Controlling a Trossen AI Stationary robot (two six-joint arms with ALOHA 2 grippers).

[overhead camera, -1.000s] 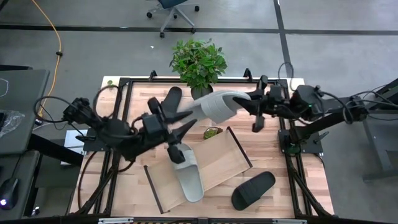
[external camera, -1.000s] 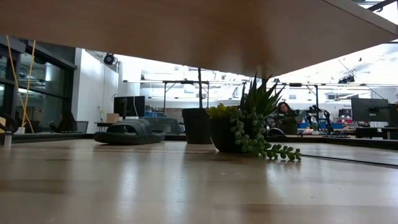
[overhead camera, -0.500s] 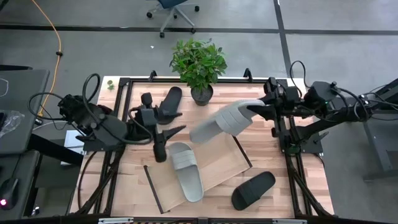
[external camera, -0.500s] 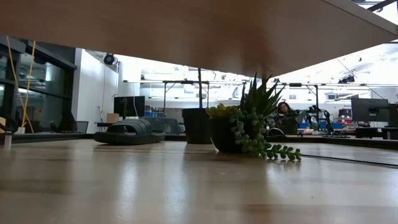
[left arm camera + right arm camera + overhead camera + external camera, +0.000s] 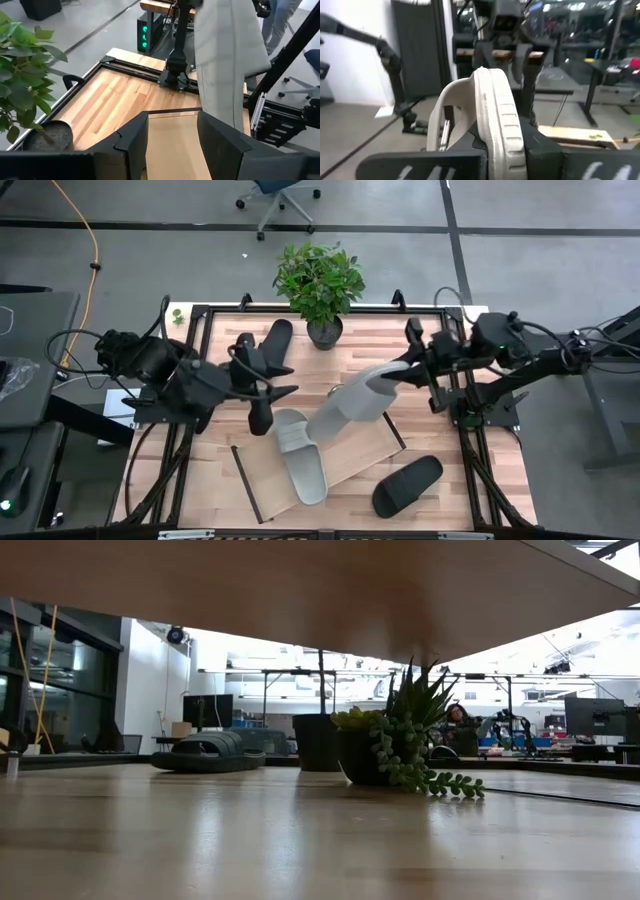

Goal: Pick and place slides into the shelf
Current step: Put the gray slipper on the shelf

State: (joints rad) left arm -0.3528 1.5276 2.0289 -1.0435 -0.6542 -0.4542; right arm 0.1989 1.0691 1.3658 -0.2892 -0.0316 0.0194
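Your right pincer is clamped on the toe end of a light grey open-toe slide, carrying it tilted, heel down, over the flat light-wood shelf with thin dark edges; that slant looks meant to bring the heel down first beside the other light grey slide already lying on the shelf. In the right wrist view the grey sole stands edge-on between the dark fingers, so the grip is firm there.

Your left pincer hangs empty just beside the shelf's far corner, jaws partly apart, clear of the incoming slide.

One black slide lies on the slatted wooden surface near the shelf's right side; the other black slide rests by the potted green plant.

Whether the carried heel already touches the shelf you cannot tell from above. The low view shows the far black slide and a small succulent.
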